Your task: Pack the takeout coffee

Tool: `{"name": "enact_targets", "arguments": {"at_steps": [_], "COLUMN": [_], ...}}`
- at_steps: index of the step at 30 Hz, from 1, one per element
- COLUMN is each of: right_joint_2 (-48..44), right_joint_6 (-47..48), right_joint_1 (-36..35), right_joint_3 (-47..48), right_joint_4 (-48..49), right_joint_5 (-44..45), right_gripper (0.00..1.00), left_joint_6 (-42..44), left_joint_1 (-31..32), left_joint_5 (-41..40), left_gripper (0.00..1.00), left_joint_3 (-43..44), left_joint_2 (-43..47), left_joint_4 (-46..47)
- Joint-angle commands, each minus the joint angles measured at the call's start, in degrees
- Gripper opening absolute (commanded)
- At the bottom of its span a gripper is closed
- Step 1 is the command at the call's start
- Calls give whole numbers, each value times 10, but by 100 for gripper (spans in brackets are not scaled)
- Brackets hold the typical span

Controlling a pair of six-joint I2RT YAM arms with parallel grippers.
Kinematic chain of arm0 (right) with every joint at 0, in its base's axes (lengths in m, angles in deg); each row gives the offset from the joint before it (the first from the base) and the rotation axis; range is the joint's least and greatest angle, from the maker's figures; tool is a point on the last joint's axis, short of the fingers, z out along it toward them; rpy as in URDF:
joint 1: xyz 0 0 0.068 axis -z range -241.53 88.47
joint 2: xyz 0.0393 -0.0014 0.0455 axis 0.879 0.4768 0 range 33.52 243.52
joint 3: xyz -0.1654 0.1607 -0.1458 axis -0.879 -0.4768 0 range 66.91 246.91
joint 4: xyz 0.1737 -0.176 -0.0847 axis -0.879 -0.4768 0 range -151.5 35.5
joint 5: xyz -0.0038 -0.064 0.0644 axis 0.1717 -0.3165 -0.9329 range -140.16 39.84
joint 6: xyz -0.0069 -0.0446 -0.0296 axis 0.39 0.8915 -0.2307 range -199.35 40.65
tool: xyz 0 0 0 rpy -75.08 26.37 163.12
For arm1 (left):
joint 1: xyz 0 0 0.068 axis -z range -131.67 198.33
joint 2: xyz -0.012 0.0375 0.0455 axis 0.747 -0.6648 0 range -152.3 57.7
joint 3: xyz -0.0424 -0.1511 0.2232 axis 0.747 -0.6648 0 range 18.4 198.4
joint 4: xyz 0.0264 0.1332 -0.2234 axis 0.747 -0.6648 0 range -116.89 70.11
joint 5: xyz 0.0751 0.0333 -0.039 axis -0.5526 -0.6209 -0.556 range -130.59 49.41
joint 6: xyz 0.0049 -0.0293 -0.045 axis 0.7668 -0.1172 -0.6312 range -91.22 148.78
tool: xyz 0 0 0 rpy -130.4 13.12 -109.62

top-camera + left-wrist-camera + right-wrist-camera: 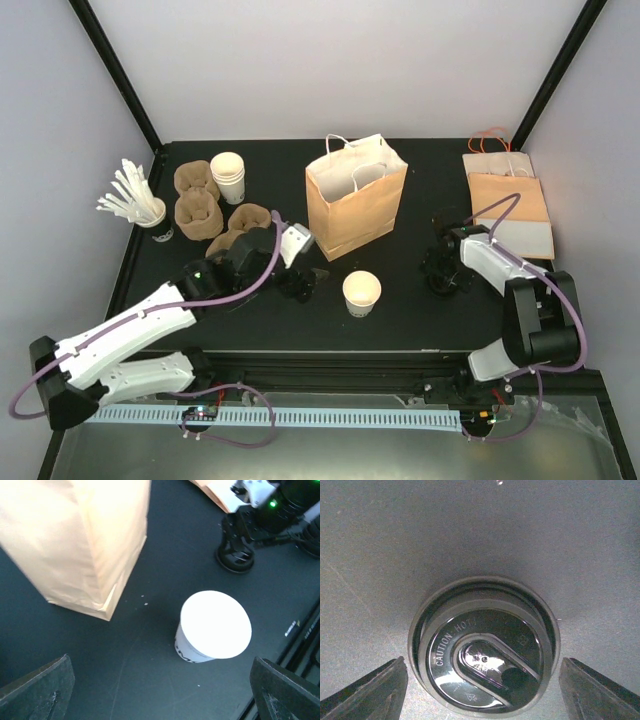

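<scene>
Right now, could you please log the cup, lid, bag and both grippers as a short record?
cup: white paper cup, upright, lidless, near the bag's front
lid: black lid, flat on the table, off the cup
bag: brown paper bag, upright, open-topped
left gripper: open, cup ahead of it
right gripper: open, fingers either side of the lid

The left gripper (160, 697) hangs above the dark table (165, 540), its two dark fingers (40, 690) spread wide at the bottom corners. A white paper cup (212, 630) stands upright and lidless just ahead, nearer the right-hand finger, and a brown paper bag (75, 540) stands to its left, apart from it. Farther back, the right gripper (235, 547) reaches down over a round black lid (234, 564) lying on the table, with a flat paper bag (220, 492) behind.
</scene>
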Motion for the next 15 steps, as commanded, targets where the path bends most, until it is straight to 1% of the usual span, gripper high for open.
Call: {"name": "enact_targets", "arguments": {"at_steps": [1, 3, 6, 10, 15], "right_joint_2": [23, 29, 34, 43, 46], "right_joint_6": [-2, -2, -3, -2, -3], "right_joint_1": [3, 2, 3, 2, 2], "right_joint_3": [19, 22, 27, 30, 27], "right_joint_4": [12, 12, 11, 8, 11], "right_joint_5": [-2, -3, 5, 7, 5], "right_gripper": [84, 82, 81, 86, 87], "left_joint_6": [-63, -73, -69, -55, -44], "left_joint_1": [-30, -36, -41, -43, -44], "left_joint_5": [7, 3, -1, -4, -3], "left_gripper": [99, 99, 99, 99, 99], "left_joint_3": [-27, -44, -65, -67, -67], "left_joint_2": [39, 57, 77, 79, 77], "left_joint_4": [31, 35, 50, 46, 39]}}
